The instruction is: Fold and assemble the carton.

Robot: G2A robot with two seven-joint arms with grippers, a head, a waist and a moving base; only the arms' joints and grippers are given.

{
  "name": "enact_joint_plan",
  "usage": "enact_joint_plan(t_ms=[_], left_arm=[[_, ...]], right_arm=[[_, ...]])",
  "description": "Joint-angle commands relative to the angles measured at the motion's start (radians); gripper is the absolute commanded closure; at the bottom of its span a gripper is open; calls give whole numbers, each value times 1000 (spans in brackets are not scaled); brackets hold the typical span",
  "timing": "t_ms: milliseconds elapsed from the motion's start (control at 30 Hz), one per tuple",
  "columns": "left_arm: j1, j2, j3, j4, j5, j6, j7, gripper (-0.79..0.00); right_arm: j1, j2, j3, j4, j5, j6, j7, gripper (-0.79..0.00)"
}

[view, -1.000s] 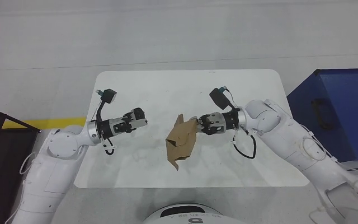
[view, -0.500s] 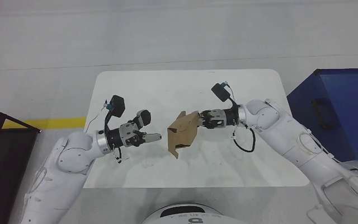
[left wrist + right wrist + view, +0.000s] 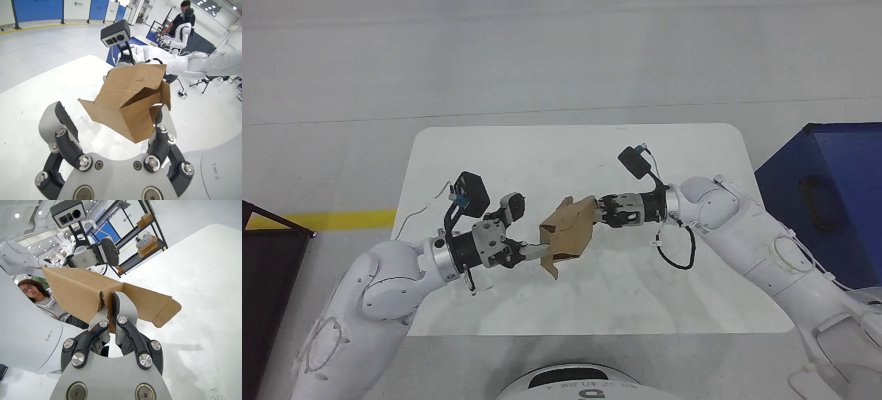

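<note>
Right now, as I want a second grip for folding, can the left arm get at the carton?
Probably yes. The left tool is open around a corner of the carton, with nothing in between. The right tool is shut on the opposite edge, clear of that side.

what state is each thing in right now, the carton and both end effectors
carton: partly folded, end flaps open, held off the table
right end effector: shut on one edge of the carton
left end effector: open, fingers either side of the carton's other end, not clamped
</note>
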Motion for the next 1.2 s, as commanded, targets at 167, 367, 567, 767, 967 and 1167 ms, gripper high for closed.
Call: enact_joint_plan(t_ms=[167, 367, 567, 767, 967, 1167], left_arm=[[15, -4, 11, -28, 140, 32, 71, -785], [44, -11, 79, -66, 374, 63, 153, -785], [43, -22, 136, -81, 479, 155, 207, -785], [26, -31, 168, -66, 549, 221, 250, -474], [19, -34, 171, -52, 544, 221, 244, 0], [27, -34, 156, -48, 499, 204, 233, 0]], right_arm=[[-1, -4, 4, 10, 18, -1, 16, 0], [16, -12, -26, 24, 78, 6, 38, 0], [40, -20, -58, 48, 89, 3, 35, 0], [50, -20, -81, 61, 92, -14, 18, 0], [58, -14, -101, 72, 100, -35, -2, 0], [68, -6, -120, 81, 109, -53, -21, 0]])
